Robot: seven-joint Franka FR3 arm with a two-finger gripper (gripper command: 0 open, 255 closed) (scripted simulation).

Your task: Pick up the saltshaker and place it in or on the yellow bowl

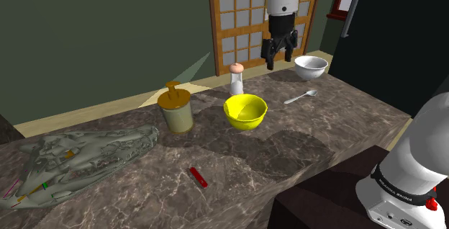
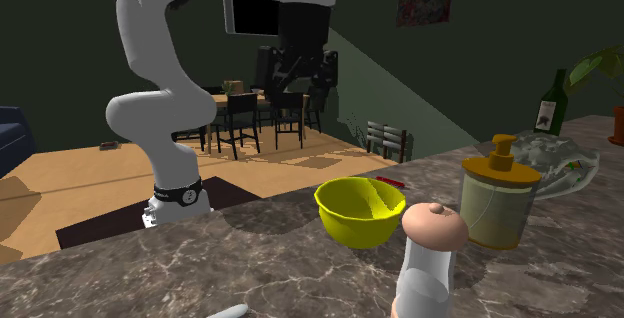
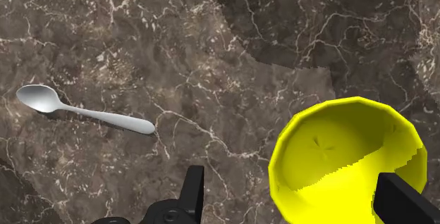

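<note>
Hovering above counter beside yellow bowl (image 3: 331,152), claw (image 3: 292,187) wide open, seemingly empty

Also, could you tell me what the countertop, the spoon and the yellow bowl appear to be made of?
The countertop looks like dark brown stone, likely marble, given its pale veins. The spoon is probably metal: smooth silver-grey with a soft sheen. The yellow bowl is plain, smooth yellow; plastic or glazed ceramic, I cannot tell.
</note>
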